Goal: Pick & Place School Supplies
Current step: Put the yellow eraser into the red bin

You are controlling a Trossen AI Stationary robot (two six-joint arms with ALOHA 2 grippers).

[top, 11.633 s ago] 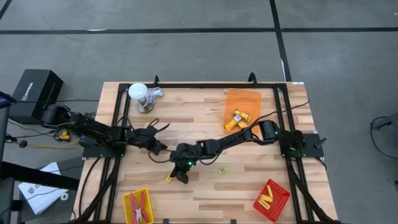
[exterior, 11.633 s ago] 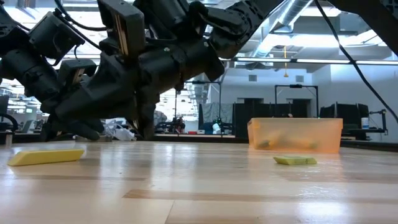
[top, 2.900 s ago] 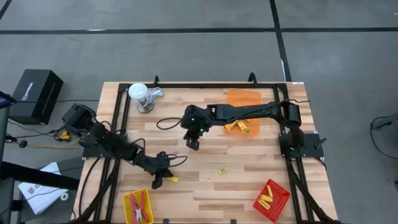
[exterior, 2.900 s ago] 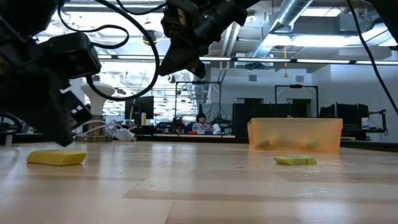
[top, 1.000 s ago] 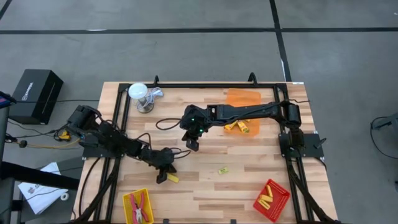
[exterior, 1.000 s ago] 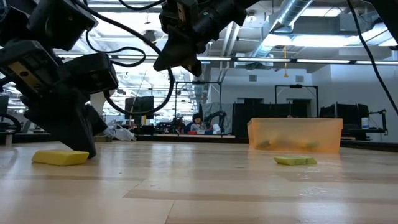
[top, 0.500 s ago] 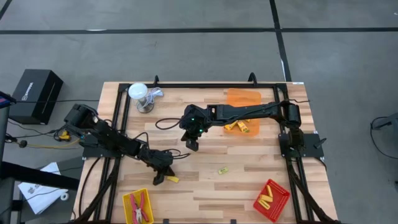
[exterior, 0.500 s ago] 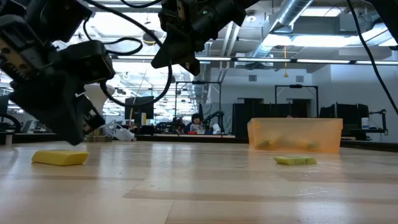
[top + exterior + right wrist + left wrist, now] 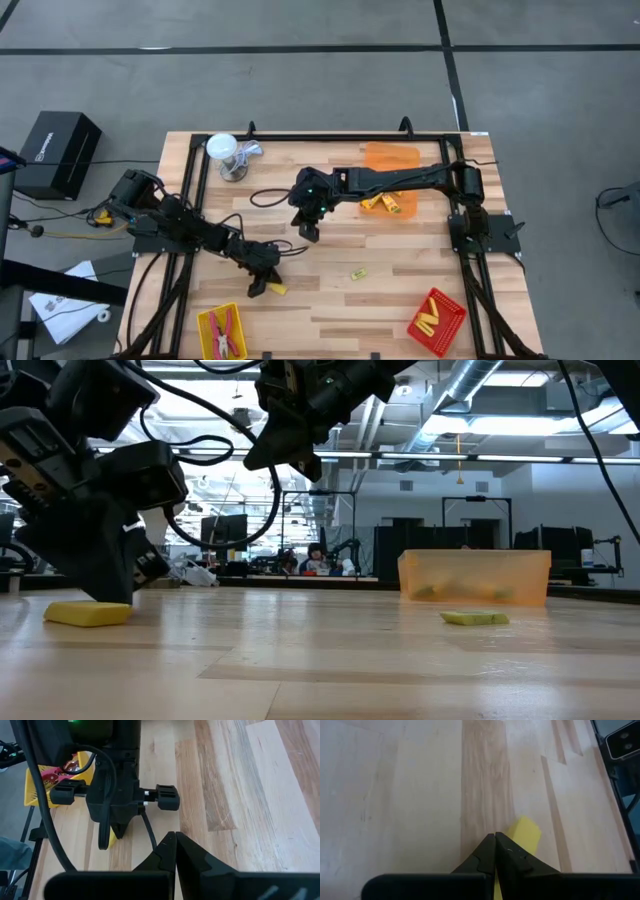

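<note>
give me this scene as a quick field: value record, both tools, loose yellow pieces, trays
left tool: shut, empty, low over the table beside a yellow block
right tool: shut, empty, raised over mid-table
second loose piece: small yellow-green piece lying apart on the bare wood
orange tray: far side, yellow sticks inside
yellow tray: near left corner, red-handled pliers inside
red tray: near right corner, yellow sticks inside

A yellow block [image 9: 277,288] lies flat by the left gripper; a smaller yellow piece [image 9: 356,273] lies mid-desk.
</note>
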